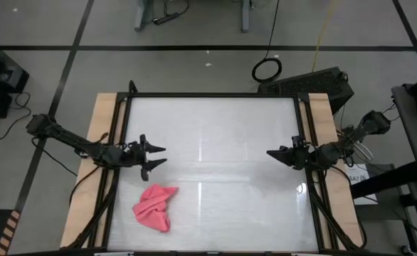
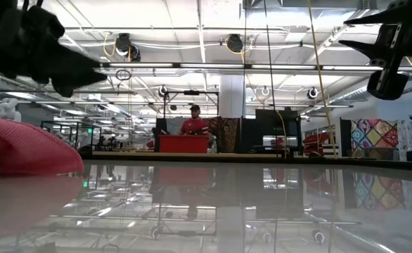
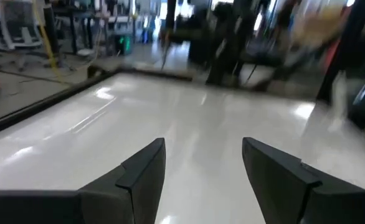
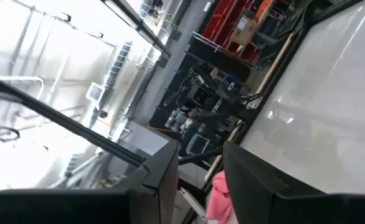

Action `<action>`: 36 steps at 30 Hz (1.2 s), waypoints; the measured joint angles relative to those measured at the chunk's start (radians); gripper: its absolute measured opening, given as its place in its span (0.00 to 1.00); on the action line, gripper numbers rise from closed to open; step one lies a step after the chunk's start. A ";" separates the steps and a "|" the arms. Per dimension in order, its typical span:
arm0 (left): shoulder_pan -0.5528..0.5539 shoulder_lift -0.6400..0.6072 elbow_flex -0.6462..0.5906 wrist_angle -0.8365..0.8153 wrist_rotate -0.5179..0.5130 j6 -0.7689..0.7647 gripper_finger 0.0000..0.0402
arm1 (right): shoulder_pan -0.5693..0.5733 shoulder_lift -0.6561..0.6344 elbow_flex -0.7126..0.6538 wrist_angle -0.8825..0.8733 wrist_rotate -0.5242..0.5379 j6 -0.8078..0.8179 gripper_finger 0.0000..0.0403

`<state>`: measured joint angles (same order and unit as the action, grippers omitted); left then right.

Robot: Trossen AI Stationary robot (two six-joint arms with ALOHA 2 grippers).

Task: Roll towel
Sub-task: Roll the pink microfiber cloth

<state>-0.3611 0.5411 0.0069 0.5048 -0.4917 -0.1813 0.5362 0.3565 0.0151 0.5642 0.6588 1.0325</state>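
Observation:
The towel [image 1: 154, 206] is a crumpled pink-red cloth lying in a heap on the white tabletop near the front left; it also shows in the low view [image 2: 23, 147] and, far off, in the right wrist view [image 4: 218, 196]. My left gripper [image 1: 157, 158] hovers above the table just beyond the towel, pointing level toward the table's right, open with nothing between its fingers [image 3: 204, 155]. My right gripper [image 1: 271, 153] hovers at the right side, pointing toward the table's left and rolled onto its side. A gap shows between its fingers [image 4: 201, 168], which hold nothing.
A black frame [image 1: 212, 95] borders the white tabletop, with wooden boards [image 1: 102, 142] along both sides. The table's middle [image 1: 215, 163] between the two grippers is bare. In the low view a person in a red shirt [image 2: 194, 123] stands far off in the room.

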 joint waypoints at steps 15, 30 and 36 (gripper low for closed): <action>0.002 0.000 0.044 0.719 -0.003 -0.021 0.55 | 0.000 0.000 0.000 0.036 -0.002 0.024 0.29; 0.002 0.000 0.046 0.933 0.037 -0.023 0.55 | 0.000 0.000 0.000 0.019 -0.002 -0.028 0.29; 0.002 0.000 0.047 0.946 0.040 -0.022 0.55 | 0.000 0.000 0.000 -0.007 -0.002 -0.028 0.29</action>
<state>-0.3595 0.5407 0.0540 1.4503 -0.4515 -0.2035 0.5362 0.3569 0.0151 0.5573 0.6565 1.0050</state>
